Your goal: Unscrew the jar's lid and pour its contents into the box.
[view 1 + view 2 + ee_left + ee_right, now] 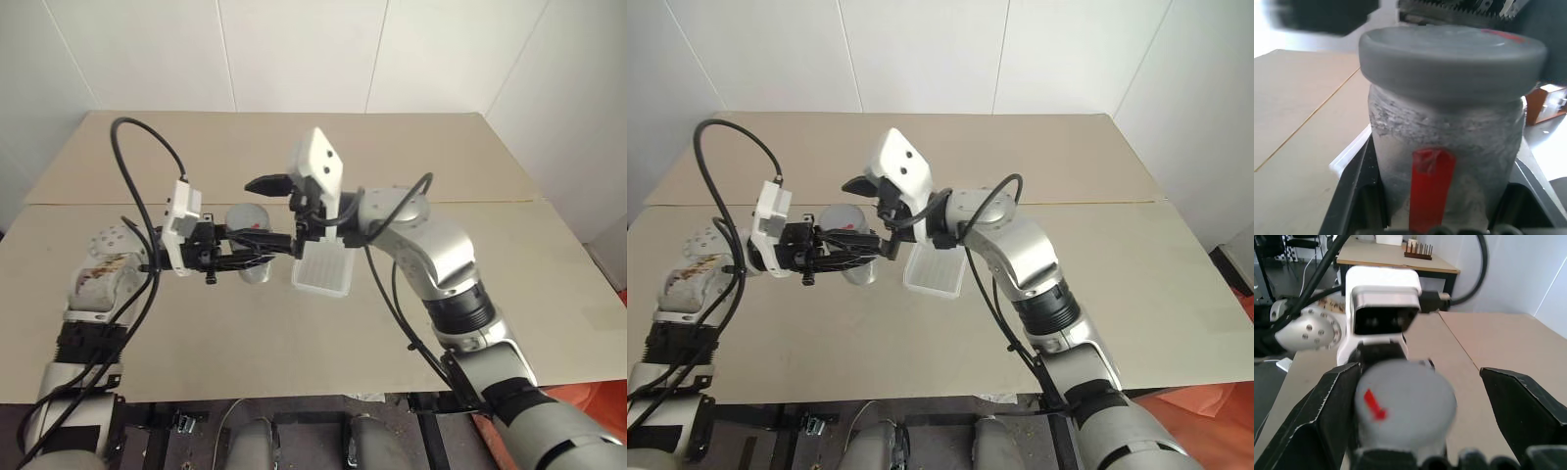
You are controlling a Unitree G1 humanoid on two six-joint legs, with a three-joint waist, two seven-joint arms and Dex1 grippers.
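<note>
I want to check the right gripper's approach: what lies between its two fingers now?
In the right wrist view, the lid, on the jar that the left gripper holds, sits between the right gripper's open fingers, nearer one finger.

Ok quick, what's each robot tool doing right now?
Left tool: closed, holding the jar, lid still on.
Right tool: open, jaws standing either side of the lid.
</note>
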